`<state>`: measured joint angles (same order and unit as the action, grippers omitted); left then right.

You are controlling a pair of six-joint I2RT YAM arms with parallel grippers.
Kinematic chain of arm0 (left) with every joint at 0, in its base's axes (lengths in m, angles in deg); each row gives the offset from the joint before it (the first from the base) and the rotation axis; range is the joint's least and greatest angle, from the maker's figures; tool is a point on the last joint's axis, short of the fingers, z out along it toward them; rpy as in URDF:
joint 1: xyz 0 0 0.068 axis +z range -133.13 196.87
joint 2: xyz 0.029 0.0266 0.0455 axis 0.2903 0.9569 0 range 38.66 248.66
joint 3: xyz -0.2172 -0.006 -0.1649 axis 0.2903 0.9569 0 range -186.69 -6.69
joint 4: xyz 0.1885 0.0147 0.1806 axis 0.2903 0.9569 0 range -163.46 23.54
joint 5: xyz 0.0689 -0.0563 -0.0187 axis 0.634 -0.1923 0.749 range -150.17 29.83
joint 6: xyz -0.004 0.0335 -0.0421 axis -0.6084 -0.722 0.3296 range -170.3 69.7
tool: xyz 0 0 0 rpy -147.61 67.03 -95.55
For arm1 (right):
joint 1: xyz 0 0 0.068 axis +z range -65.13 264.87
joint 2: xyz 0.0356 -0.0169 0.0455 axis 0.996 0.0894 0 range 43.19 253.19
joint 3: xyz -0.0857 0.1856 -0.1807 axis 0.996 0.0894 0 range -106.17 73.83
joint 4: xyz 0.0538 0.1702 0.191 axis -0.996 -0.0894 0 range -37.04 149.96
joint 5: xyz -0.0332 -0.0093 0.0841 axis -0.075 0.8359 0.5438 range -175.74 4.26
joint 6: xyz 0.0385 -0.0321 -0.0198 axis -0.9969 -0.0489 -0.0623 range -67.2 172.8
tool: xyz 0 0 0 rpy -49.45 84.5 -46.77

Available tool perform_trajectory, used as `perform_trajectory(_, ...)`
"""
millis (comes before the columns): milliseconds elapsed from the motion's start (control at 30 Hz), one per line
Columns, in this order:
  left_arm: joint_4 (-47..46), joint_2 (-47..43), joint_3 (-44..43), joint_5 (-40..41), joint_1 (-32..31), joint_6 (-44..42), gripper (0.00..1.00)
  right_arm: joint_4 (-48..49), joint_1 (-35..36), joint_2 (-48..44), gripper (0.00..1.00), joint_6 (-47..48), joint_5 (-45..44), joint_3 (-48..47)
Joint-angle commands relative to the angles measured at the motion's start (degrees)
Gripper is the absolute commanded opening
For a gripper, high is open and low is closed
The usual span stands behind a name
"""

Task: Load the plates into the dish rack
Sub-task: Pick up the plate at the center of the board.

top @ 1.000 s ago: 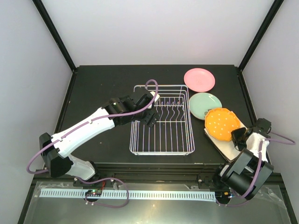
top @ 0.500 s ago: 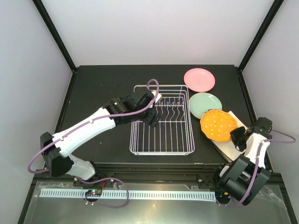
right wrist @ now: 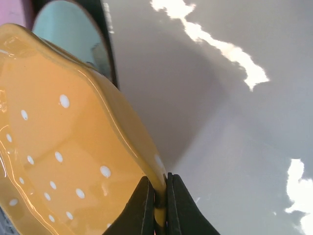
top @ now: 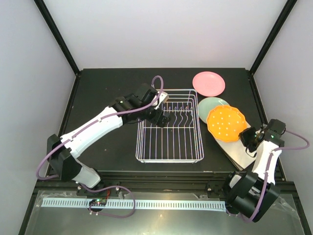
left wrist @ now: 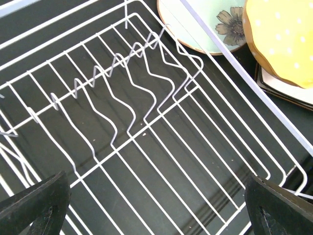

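progress: dish rack (top: pixel 169 126) holds no plates, so nothing is loaded yet.
in hand: right pincer (right wrist: pixel 157 196) is pinching the rim of the orange plate (top: pixel 226 122). The plate is lifted, just right of the rack, and overlaps the green plate (top: pixel 205 105).
left pincer (top: pixel 160 117): spread wide, carrying nothing, hovering over the rack's tines.
left to do: the orange one first, then green, pink plate (top: pixel 209 83) and square white plate (top: pixel 239 151). Those three sit on the worktop (top: pixel 107 93). Can't tell how many squares are stacked there.
change vs 1 s ago: orange plate has moved up and slightly toward the rack. Left pincer has shifted slightly toward the rack's far side.
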<state>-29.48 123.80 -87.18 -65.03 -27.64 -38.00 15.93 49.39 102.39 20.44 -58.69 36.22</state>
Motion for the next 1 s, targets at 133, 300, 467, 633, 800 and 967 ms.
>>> perform_trajectory(133,-1.97,2.81,-2.56,-11.16,2.31,0.03,0.99,4.69,2.11,-4.20,0.01,-2.99,8.92,-5.42)
perform_trajectory(300,-2.75,4.33,-4.82,-16.49,2.30,0.04,0.99,5.64,3.72,-6.11,0.01,-5.28,9.64,-6.31)
perform_trajectory(467,-6.59,5.61,-5.74,-22.85,2.32,2.57,0.99,6.70,6.10,-6.97,0.01,-7.39,9.94,-7.10)
perform_trajectory(633,-7.32,8.09,-8.24,-25.41,2.24,3.20,0.99,7.63,11.24,-8.65,0.01,-10.62,8.60,-8.59)
perform_trajectory(800,-7.29,9.66,-10.16,-25.79,2.10,3.29,0.99,10.12,18.69,-10.37,0.01,-15.50,5.57,-9.67)
perform_trajectory(967,-8.09,10.35,-9.82,-25.80,2.15,3.16,0.99,10.18,23.85,-10.13,0.01,-17.35,3.44,-11.20)
